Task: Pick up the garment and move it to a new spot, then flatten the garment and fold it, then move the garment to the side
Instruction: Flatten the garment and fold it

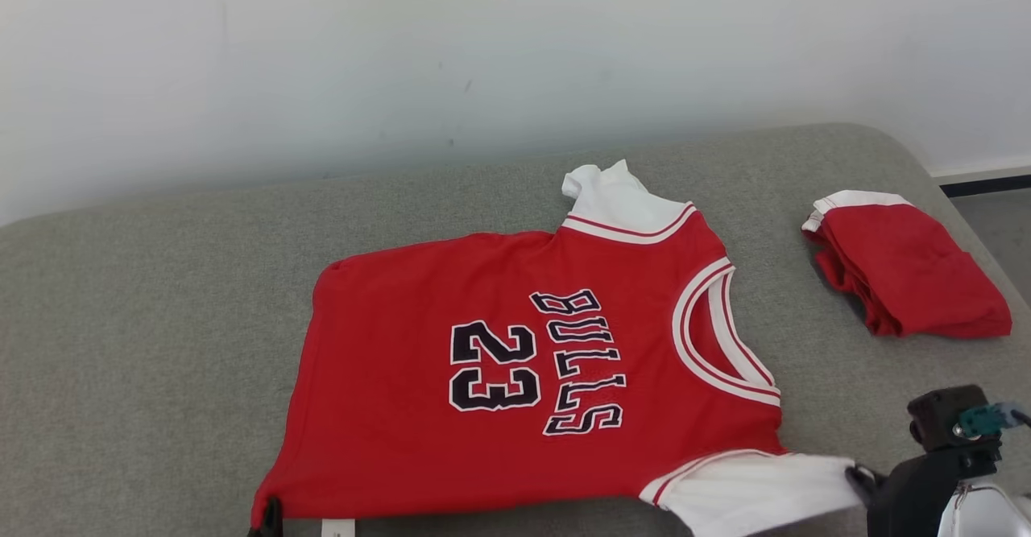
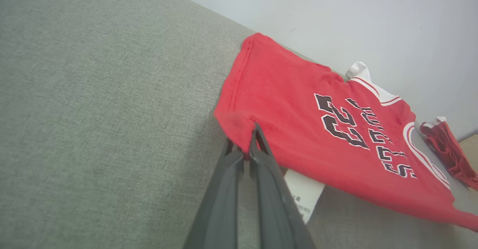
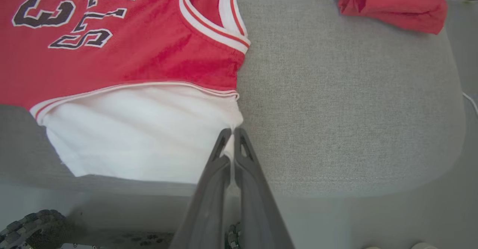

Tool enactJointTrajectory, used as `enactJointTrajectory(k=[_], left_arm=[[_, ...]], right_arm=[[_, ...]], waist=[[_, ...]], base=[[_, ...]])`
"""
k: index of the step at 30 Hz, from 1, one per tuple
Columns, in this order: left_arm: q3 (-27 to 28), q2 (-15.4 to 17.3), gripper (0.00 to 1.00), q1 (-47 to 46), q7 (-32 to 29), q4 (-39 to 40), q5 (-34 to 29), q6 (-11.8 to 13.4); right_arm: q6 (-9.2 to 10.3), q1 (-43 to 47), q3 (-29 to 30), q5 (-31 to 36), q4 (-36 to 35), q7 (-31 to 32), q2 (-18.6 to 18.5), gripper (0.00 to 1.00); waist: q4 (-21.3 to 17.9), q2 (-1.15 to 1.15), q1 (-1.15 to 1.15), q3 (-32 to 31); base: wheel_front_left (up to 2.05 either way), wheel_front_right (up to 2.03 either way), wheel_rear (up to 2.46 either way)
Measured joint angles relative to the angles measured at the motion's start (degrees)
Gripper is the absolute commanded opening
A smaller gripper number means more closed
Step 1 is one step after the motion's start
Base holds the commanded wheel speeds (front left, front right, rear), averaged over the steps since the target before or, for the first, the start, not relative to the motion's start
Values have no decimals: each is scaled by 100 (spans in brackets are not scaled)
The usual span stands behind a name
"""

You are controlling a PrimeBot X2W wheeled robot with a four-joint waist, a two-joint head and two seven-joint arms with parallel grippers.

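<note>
garment [image 1: 387, 336]: a red knit basketball jersey with white sleeves and black "bulls 23" lettering; it lay face up and mostly flat across the middle of the cushion, neck toward the right edge, hem toward the left edge.
cushion [image 1: 145, 320]: a broad grey woven-fabric pad with rounded corners carried everything; a pale wall [image 1: 322, 54] stood behind its far edge.
left gripper [image 2: 248, 146]: my two long dark fingers were pressed together on the garment's hem corner at the near edge.
right gripper [image 3: 233, 134]: my fingers here were closed too, pinching the rim of the near white sleeve [image 3: 142, 133] at the near edge, toward the right corner.
far sleeve [image 1: 612, 191]: it lay bunched toward the far edge.
label [image 2: 304, 193]: a small white printed tag stuck out from under the garment's near side, just beside my left fingers.
second garment [image 1: 910, 271]: a folded red cloth bundle with white trim sat by the far right corner, well apart from the jersey.
</note>
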State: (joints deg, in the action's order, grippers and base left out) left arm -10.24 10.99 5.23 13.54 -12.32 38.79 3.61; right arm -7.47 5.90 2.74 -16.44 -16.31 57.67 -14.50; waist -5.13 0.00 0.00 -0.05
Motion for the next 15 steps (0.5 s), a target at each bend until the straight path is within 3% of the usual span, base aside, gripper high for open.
enactJointTrajectory(k=[7, 15], left_arm=[[-90, 96, 0, -605, -237, 218, 0, -147], [118, 578, 0, -2810, -1055, 272, 187, -420]], right_arm=[[0, -955, -73, 303, 238, -1594, -219, 0], [0, -3657, -798, 341, 1206, -2994, -626, 0]], waist=[[15, 0, 0, 32], [-106, 0, 1, 199]], base=[[0, 0, 0], [0, 0, 0]])
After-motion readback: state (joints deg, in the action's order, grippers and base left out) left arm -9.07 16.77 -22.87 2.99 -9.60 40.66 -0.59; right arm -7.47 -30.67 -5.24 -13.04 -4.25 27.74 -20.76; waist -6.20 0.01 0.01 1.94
